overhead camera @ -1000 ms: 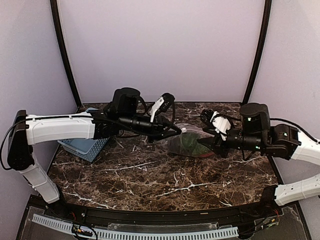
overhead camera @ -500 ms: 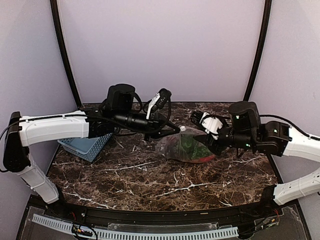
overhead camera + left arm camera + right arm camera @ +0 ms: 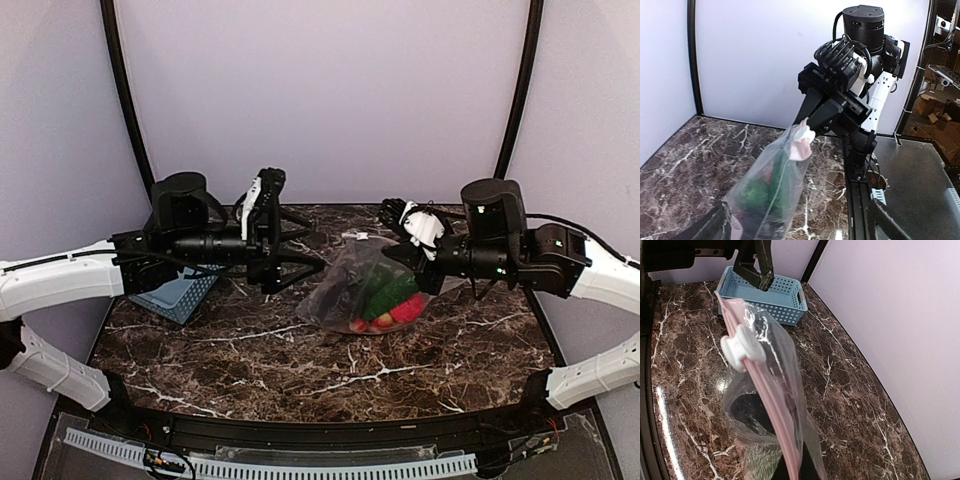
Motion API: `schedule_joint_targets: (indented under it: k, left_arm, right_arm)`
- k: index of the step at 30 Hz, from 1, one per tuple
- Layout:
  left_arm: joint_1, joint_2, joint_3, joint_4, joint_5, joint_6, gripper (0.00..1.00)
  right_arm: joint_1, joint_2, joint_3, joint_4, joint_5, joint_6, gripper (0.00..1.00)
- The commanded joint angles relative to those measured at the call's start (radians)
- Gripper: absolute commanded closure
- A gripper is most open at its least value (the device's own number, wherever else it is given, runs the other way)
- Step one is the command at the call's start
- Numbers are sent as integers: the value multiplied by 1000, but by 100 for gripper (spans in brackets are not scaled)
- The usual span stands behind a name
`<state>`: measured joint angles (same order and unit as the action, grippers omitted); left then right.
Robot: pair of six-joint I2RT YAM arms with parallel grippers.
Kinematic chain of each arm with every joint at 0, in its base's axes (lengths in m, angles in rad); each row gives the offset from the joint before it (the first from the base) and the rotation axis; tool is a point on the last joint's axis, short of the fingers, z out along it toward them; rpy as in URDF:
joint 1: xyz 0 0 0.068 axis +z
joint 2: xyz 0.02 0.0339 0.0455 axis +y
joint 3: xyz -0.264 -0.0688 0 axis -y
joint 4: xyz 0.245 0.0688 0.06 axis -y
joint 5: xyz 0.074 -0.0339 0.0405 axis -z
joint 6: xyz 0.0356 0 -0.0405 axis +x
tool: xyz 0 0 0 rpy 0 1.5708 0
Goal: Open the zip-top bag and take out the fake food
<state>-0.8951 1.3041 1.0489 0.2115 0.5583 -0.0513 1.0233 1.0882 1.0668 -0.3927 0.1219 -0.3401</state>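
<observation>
Near strip of the marble table (image 3: 300,370) is bare, w/ open room across the front edge. Mid-right, the zip-top bag (image 3: 345,290) hangs slanting from its top edge; can't tell if its bottom rests on the marble. Inside, the fake food (image 3: 390,298) is heaped at the low end: green cucumber, red pcs, an orange bit, something dark. Right gripper (image 3: 392,252) is pinched onto the bag's upper edge on the right; in the right wrist view the pink zip strip (image 3: 770,405) reads closed, the white slider (image 3: 742,351) just ahead of the pinch. Left gripper (image 3: 312,247) is spread wide, just left of the bag, not touching it. Far left, a blue basket (image 3: 185,295) sits by the wall, partly under the left arm; contents hidden
</observation>
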Motion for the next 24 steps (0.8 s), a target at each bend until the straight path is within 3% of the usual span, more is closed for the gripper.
schedule_joint_targets:
  k: [1,11,17,19,21,22,24]
  left_arm:
    - [4,-83,-113,127,-112,119,2]
    - [-78,20,-35,141,-115,295,1]
    - [-98,82,-11,197,-100,236,4]
    - [-97,94,-8,224,-112,205,14]
    - [-96,101,-3,233,-119,196,32]
    - [-96,99,-1,227,-121,199,46]
    - [-96,90,-1,216,-132,207,61]
  right_arm:
    - [5,-26,50,48,-101,24,100]
    - [5,35,81,40,-204,72,100]
    - [5,28,84,58,-201,99,100]
    - [5,26,84,56,-216,99,100]
    - [6,20,78,54,-227,99,100]
    - [5,15,76,53,-229,99,100]
    - [5,4,69,50,-230,98,100]
